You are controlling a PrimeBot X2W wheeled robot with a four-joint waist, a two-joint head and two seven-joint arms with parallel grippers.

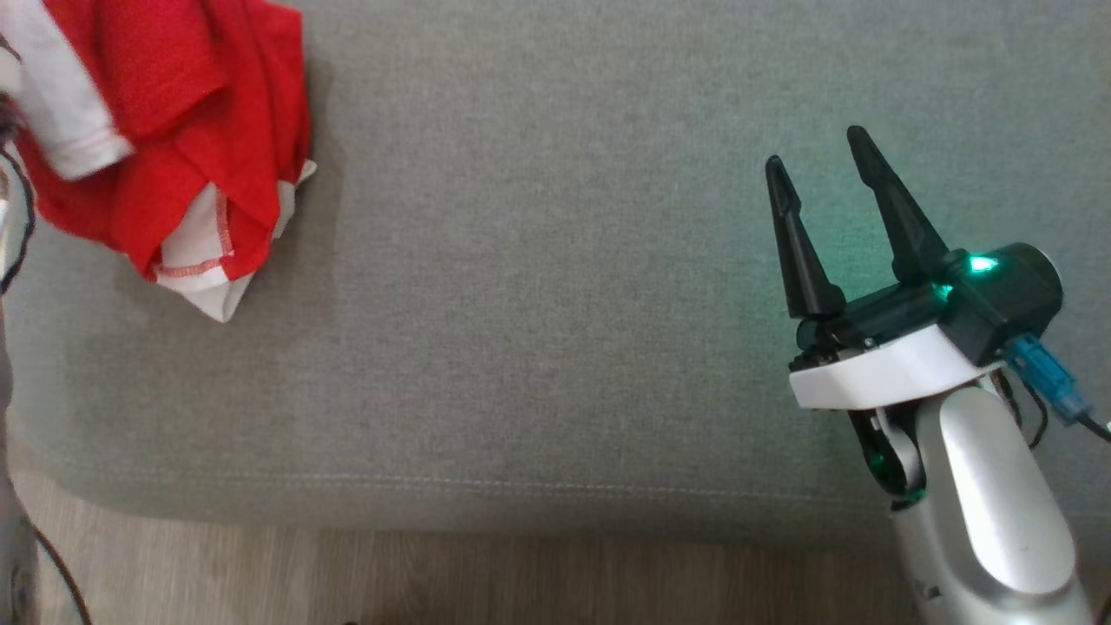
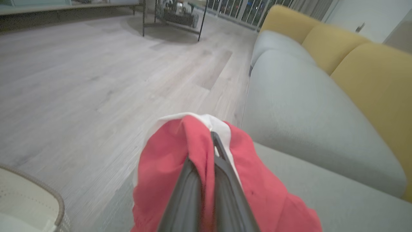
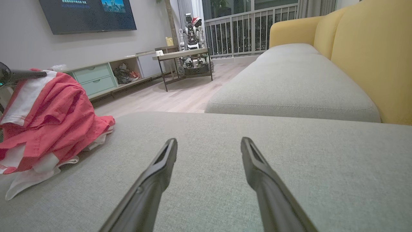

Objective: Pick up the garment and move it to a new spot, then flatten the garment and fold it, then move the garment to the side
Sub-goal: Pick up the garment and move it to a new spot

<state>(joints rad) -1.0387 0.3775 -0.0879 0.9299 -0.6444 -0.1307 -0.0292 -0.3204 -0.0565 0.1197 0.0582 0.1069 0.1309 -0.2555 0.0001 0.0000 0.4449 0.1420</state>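
The red and white garment [image 1: 165, 130] hangs bunched at the top left of the head view, its lower folds resting on the grey sofa seat [image 1: 555, 304]. In the left wrist view my left gripper [image 2: 214, 141] is shut on the garment [image 2: 167, 170], red and white cloth draped over both fingers. My right gripper [image 1: 816, 148] stands open over the right of the seat, nothing between its fingers, far from the cloth. The right wrist view shows the garment [image 3: 48, 112] piled at the left, lifted at its top, and my right gripper [image 3: 209, 145] open above bare cushion.
The seat's front edge [image 1: 434, 486] borders wooden floor [image 1: 434, 582]. Yellow backrests [image 3: 370, 54] line the sofa's far side. A pale basket [image 2: 29, 203] stands on the floor at the left. A side table [image 3: 183, 64] and a TV cabinet [image 3: 96, 77] stand across the room.
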